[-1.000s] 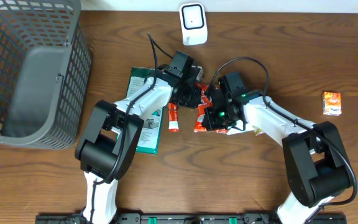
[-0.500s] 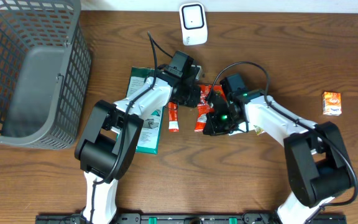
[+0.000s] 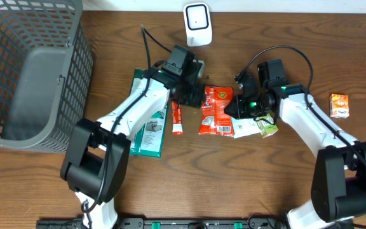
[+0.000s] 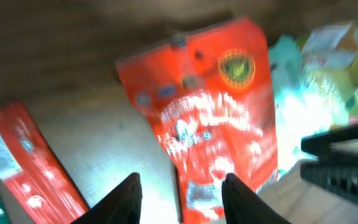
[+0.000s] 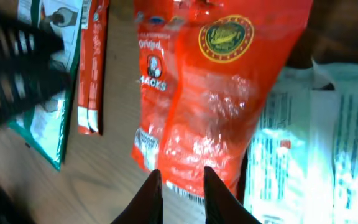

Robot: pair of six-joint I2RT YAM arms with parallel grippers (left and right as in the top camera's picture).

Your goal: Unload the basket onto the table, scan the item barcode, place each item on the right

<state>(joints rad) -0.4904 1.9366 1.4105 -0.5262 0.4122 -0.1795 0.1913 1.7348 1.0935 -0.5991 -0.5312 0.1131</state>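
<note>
My left tool (image 4: pixel 180 183) hung spread over the red snack pouch (image 3: pixel 216 111) lying on the tabletop (image 3: pixel 265 178); my right tool (image 5: pixel 181 174) stood slightly parted, empty.

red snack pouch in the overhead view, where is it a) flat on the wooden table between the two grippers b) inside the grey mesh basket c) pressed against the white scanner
a: the red snack pouch lies flat on the wooden table between the left gripper and the right gripper
</note>
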